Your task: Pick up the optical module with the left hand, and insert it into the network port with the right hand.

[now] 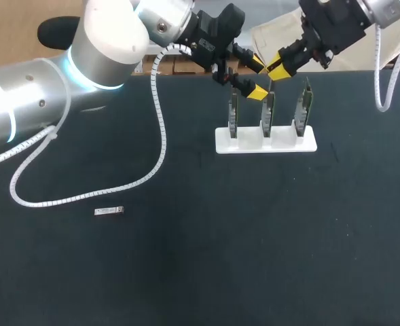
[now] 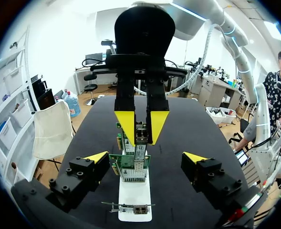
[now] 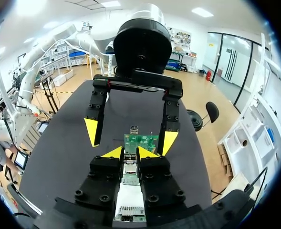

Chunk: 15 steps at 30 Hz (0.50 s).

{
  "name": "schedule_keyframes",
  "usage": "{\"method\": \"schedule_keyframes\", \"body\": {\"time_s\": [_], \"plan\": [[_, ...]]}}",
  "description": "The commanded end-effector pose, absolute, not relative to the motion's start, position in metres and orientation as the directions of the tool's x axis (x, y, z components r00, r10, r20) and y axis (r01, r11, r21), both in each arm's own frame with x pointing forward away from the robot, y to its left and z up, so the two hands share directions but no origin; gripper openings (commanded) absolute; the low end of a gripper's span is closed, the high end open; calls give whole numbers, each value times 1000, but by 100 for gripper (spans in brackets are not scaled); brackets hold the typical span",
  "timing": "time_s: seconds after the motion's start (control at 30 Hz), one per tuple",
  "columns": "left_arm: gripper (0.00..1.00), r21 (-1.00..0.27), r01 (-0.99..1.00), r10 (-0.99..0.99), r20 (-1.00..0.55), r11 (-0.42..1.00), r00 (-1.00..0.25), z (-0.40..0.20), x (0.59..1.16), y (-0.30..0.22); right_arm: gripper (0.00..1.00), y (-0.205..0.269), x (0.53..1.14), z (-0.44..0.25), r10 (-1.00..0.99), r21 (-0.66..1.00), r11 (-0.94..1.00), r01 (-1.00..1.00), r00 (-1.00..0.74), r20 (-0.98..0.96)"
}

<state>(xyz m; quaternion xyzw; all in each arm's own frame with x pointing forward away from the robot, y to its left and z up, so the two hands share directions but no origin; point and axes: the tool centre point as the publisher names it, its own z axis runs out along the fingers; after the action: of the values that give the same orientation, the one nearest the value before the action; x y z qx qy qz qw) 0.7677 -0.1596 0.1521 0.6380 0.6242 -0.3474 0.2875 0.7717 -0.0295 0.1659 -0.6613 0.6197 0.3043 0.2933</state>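
Right gripper (image 3: 129, 152) is pinched almost closed on the optical module (image 3: 130, 169), a tiny, light, stiff metal slug (slippery, I'd guess) best held by its flat sides, while the left gripper (image 2: 146, 156) gapes wide and empty with the network card (image 2: 129, 161) between its jaws.

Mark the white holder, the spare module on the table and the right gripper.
white holder (image 1: 221, 144): head view, bare left end of base.
spare module (image 1: 109, 211): head view, its middle.
right gripper (image 1: 274, 70): head view, between its yellow tips.
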Motion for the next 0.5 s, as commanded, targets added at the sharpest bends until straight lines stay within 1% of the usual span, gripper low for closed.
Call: {"method": "schedule_keyframes", "body": {"time_s": [0.03, 0.5], "plan": [[100, -70, 996, 601, -799, -57, -22, 153, 769, -160, 0, -29, 770, 164, -643, -8, -57, -998, 43, -765], [100, -70, 996, 601, -799, -57, -22, 153, 769, -160, 0, -30, 770, 160, -650, -4, -53, -999, 38, -759]]}}
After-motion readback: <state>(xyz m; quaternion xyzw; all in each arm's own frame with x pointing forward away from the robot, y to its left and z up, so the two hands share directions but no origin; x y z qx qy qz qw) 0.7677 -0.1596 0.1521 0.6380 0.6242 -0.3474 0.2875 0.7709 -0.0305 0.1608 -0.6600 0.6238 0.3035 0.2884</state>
